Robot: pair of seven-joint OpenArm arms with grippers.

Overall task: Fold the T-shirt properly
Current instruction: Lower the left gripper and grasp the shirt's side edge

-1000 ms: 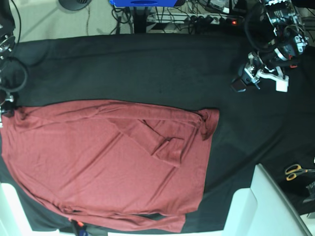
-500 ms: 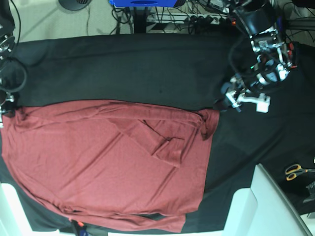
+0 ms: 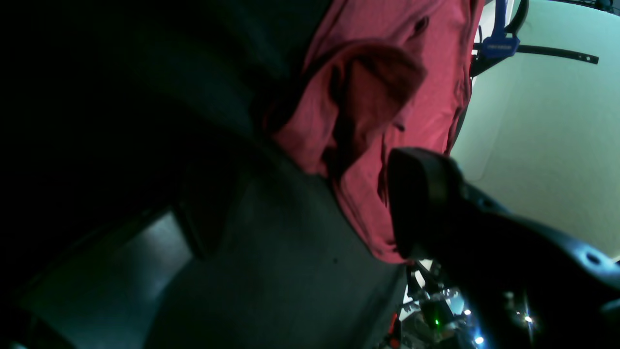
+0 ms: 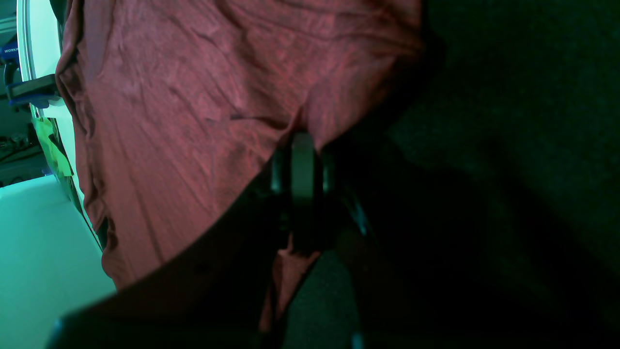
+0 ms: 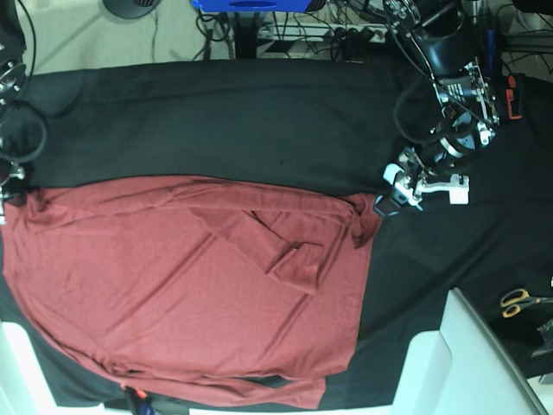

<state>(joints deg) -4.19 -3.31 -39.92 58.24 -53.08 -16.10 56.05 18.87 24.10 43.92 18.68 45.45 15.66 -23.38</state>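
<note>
With the shirt (image 5: 190,285) spread on the black table cover (image 5: 259,121), my right gripper (image 4: 301,160) pinches its left corner while my left gripper (image 5: 390,197), jaws apart, hovers just beside the bunched right corner, probably next to grab it; no containers.

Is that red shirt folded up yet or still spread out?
Mostly spread: the T-shirt lies wide across the black cloth, with only one sleeve folded over it.
</note>
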